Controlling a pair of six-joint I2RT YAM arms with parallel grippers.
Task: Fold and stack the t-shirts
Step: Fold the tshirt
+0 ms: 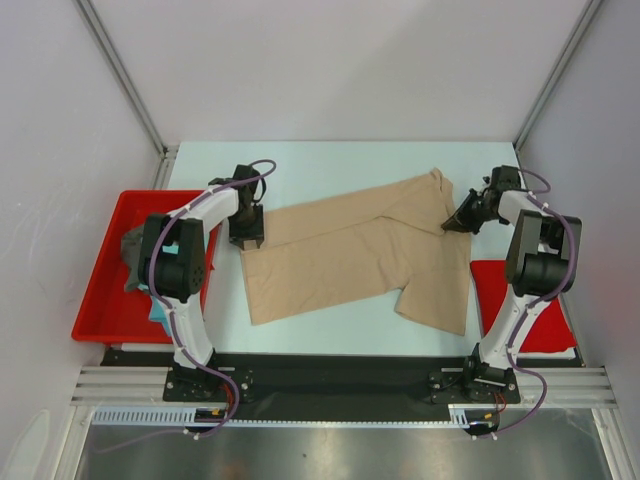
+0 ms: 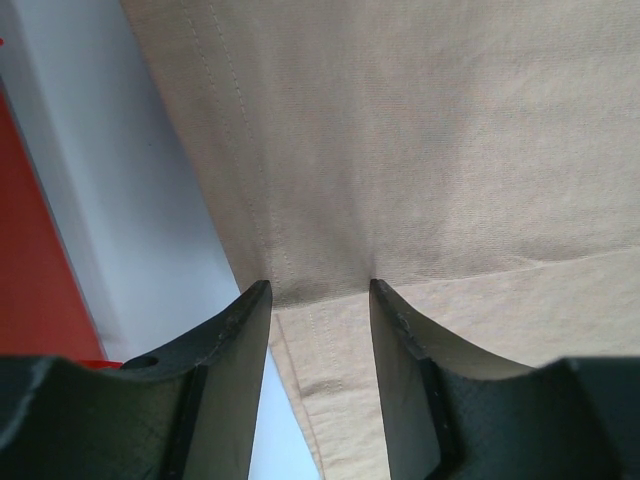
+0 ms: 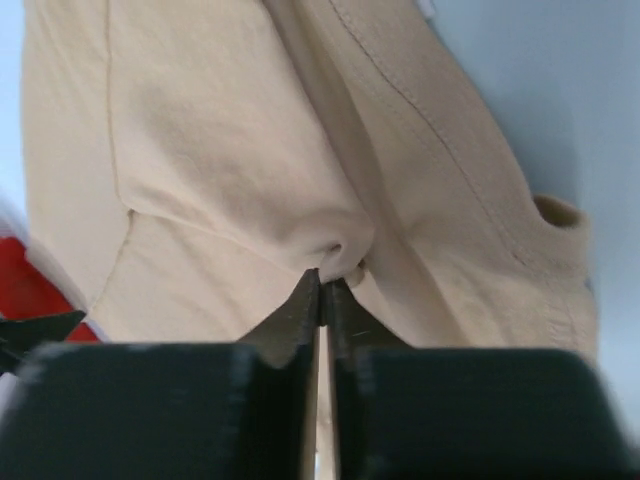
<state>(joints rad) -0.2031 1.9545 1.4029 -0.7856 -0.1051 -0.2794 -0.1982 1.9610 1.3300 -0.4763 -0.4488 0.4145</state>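
The large tan-beige t-shirt (image 1: 360, 255) lies spread and partly folded across the middle of the white table. My left gripper (image 1: 248, 232) is open at its left edge; in the left wrist view the gripper (image 2: 318, 292) straddles the hemmed corner of the tan cloth (image 2: 420, 150). My right gripper (image 1: 462, 220) is at the shirt's right edge. In the right wrist view it (image 3: 327, 285) is shut on a pinched fold of the tan shirt (image 3: 230, 150). The dark grey t-shirt (image 1: 133, 250) and a bit of the teal t-shirt (image 1: 157, 313) lie in the red tray, partly hidden by the left arm.
The red plastic tray (image 1: 100, 290) stands at the table's left edge, beside the left arm. A flat red mat (image 1: 548, 322) lies at the right, behind the right arm. White walls and metal frame posts enclose the table at the back and sides.
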